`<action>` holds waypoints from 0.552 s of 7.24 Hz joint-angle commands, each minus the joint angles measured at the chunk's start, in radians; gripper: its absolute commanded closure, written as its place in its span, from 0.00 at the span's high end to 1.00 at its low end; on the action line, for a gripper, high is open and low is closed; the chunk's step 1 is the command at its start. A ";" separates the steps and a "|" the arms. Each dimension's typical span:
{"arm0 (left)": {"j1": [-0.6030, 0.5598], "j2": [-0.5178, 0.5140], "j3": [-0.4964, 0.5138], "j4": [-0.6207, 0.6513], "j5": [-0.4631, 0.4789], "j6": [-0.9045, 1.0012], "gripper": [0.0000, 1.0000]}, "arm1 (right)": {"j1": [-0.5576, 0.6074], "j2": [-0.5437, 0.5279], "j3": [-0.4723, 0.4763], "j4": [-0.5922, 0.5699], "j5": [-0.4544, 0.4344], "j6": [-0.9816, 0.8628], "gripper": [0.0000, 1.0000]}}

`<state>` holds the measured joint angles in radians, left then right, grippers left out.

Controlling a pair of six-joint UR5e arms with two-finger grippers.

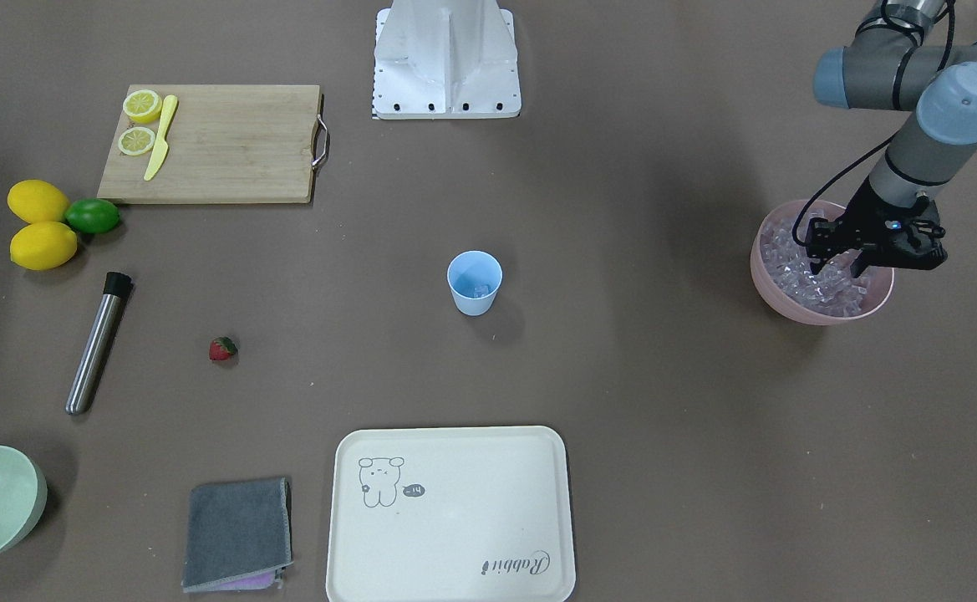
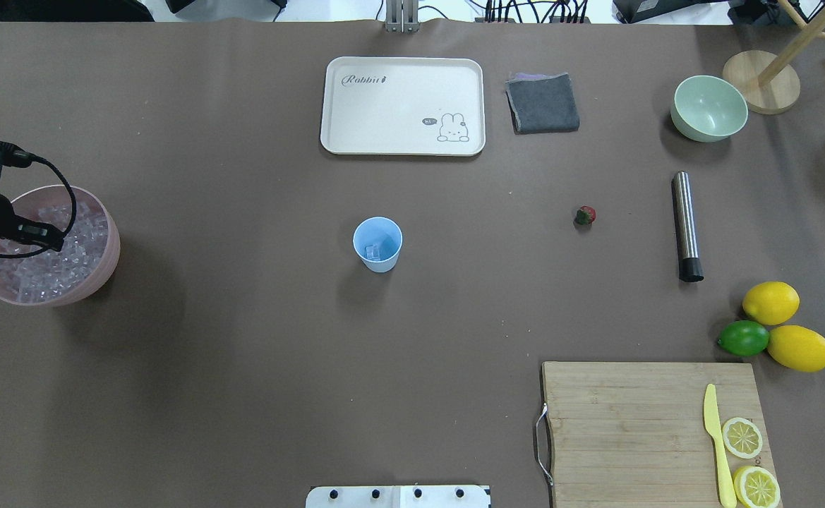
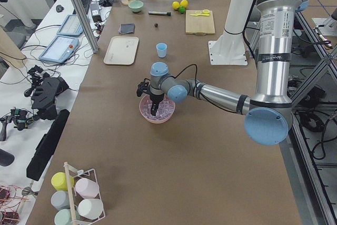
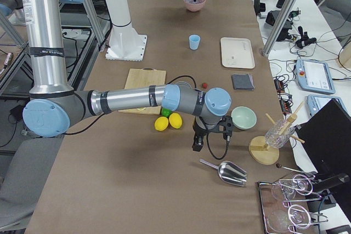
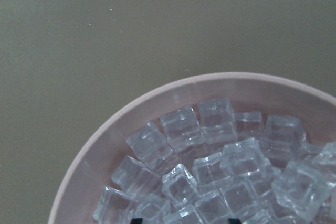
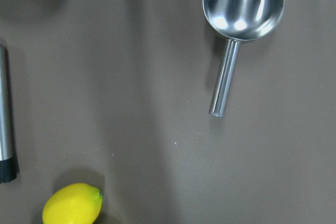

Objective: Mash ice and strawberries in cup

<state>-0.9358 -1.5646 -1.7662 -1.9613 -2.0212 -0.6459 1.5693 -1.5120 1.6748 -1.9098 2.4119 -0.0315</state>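
My left fingers point(image 1: 859, 264) are part open, tips down at the ice point(image 5: 210, 156) heaped in the pink bowl point(image 1: 776, 294) at the desk's point(image 1: 664, 376) end. Cup point(image 1: 474, 284) upright mid-desk, one cube inside. Strawberry point(image 1: 222, 349) on the desk, well apart from the cup, near the steel rod point(image 1: 99, 343). My right fingers point(image 4: 196, 146) hang beside the lemons point(image 4: 169, 120); spread: cannot tell.

Left gripper point(image 1: 837, 266) points down with jaws apart; right gripper point(image 4: 197, 146) hangs high, its jaws unreadable.
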 commanded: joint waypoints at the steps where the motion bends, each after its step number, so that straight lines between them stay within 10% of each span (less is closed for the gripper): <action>1: 0.000 -0.008 0.010 -0.001 0.003 0.000 0.60 | 0.000 -0.001 -0.001 0.000 0.001 -0.001 1.00; 4: 0.002 -0.009 0.011 -0.001 0.004 0.000 0.47 | 0.000 -0.001 -0.001 0.000 0.001 0.001 1.00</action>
<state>-0.9347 -1.5733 -1.7555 -1.9619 -2.0184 -0.6465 1.5693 -1.5125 1.6736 -1.9098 2.4125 -0.0312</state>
